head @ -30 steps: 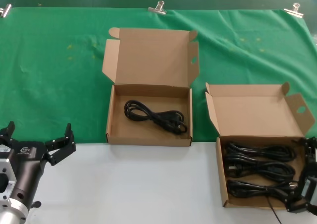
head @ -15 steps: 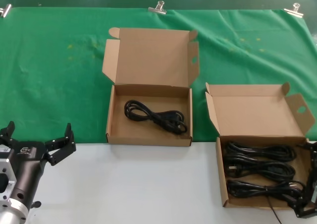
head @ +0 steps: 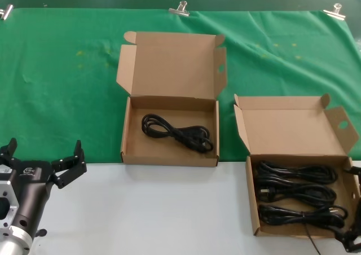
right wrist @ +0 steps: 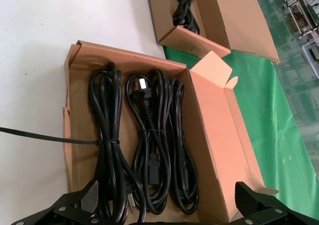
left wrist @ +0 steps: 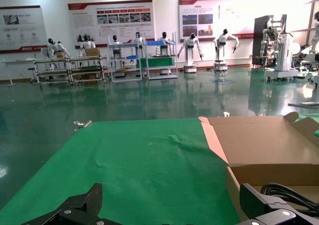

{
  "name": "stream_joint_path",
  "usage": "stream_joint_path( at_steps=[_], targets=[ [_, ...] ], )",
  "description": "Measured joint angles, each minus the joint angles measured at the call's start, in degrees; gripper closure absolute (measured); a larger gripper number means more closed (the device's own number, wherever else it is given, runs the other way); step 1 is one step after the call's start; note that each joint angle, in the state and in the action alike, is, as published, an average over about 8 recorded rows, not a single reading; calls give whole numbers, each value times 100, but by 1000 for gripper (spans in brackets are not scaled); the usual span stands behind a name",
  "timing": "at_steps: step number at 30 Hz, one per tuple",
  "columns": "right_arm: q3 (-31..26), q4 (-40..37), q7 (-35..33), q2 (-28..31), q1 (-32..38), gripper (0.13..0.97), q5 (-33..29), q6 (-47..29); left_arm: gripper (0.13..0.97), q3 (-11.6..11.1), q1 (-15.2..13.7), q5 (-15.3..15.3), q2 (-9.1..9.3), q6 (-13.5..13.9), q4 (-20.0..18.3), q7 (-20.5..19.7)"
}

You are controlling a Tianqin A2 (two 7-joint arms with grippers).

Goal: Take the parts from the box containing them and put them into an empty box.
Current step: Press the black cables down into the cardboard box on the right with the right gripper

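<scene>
The right cardboard box (head: 251, 201) holds three black looped power cords (head: 296, 194). The middle box (head: 169, 158) holds one cord (head: 177, 132). In the right wrist view the three cords (right wrist: 149, 135) lie side by side in their box (right wrist: 219, 135). My right gripper (right wrist: 169, 205) is open and empty, hovering off the box's near end. Only a bit of it shows at the head view's bottom right corner (head: 353, 242). My left gripper (head: 44, 153) is open and empty at the front left, parked beside the middle box (left wrist: 269, 155).
A green cloth (head: 62, 80) covers the back of the table, held by metal clips (head: 180, 8). The front is white tabletop (head: 152, 210). Both boxes' lids stand open behind them. A thin black tie tail (right wrist: 30, 135) sticks out of the right box over the white surface.
My right gripper has drawn back from the right box's right edge, toward the bottom right corner and nearly out of the head view. The left arm and the cords have not moved.
</scene>
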Motion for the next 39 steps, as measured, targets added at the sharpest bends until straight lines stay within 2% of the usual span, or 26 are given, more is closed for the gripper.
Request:
stream_joint_path(
  at_steps=[9, 18, 26, 31, 36, 39],
  targets=[
    [0, -152, -115, -118, 65, 129, 0, -27, 132, 0, 0, 0, 0, 0, 0, 0],
    [0, -306, -165, -208, 45, 164, 0, -103, 132, 0, 0, 0, 0, 0, 0, 0],
    [0, -453, -73, -265, 73, 265, -110, -237, 132, 0, 0, 0, 0, 0, 0, 0],
    [0, -635, 620, -321, 151, 349, -806, -628, 132, 0, 0, 0, 0, 0, 0, 0],
    [0, -877, 1888, -389, 284, 432, -2069, -1291, 132, 0, 0, 0, 0, 0, 0, 0],
    [0, -976, 2718, -414, 364, 512, -2898, -1679, 132, 0, 0, 0, 0, 0, 0, 0]
  ],
)
